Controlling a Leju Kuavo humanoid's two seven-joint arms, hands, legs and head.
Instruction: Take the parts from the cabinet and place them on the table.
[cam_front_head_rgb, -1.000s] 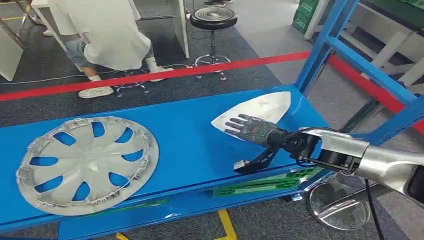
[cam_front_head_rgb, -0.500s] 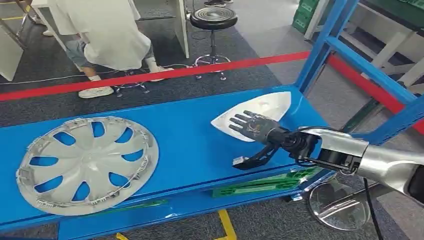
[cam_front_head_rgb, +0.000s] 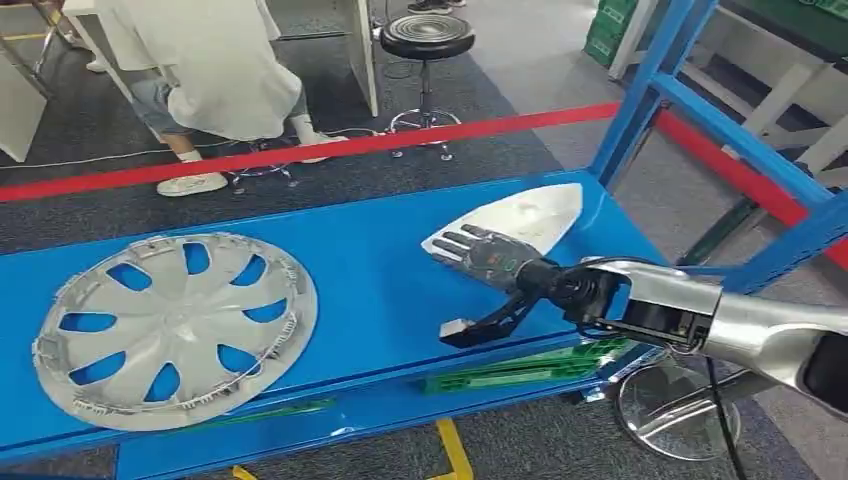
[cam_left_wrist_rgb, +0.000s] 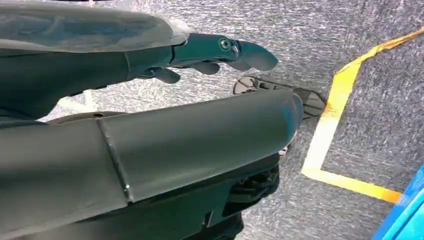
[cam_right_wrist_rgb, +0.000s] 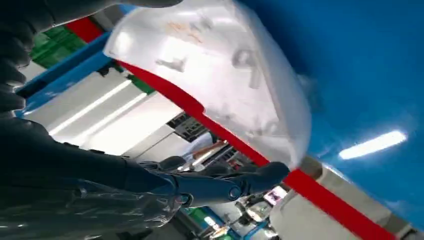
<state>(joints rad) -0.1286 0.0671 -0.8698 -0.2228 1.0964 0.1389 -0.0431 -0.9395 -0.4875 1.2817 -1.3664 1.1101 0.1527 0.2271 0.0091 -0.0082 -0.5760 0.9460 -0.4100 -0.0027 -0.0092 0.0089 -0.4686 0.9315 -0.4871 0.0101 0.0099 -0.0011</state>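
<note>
Fingers (cam_front_head_rgb: 452, 243) of the right hand (cam_front_head_rgb: 490, 262) lie spread and flat over the narrow, pointed end of the white triangular trim part (cam_front_head_rgb: 525, 215), with the wrist camera on its bracket well below and apart from them, out over the blue cabinet shelf (cam_front_head_rgb: 380, 290). Nothing is clamped: the hand is splayed and holds nothing, and from the head view I cannot tell whether the fingers touch the part or hover just above it. The right wrist view shows the same part (cam_right_wrist_rgb: 220, 75) lying pale against the blue surface just beyond the fingers (cam_right_wrist_rgb: 260, 175).

That part lies on the shelf's right side, its long axis running from the tip under the fingers away toward the blue upright post (cam_front_head_rgb: 640, 95); the broad end points away from the hand. The right arm is clearly the nearer one. The left hand (cam_left_wrist_rgb: 150, 130) hangs low over grey carpet and yellow floor tape (cam_left_wrist_rgb: 340, 100), its fingers loosely extended and holding nothing.

A grey wheel cover (cam_front_head_rgb: 170, 325) rests well apart on the shelf's left side, untouched. To my judgement, a grasp depends on the thumb coming up under the near edge while the fingers press from above.
</note>
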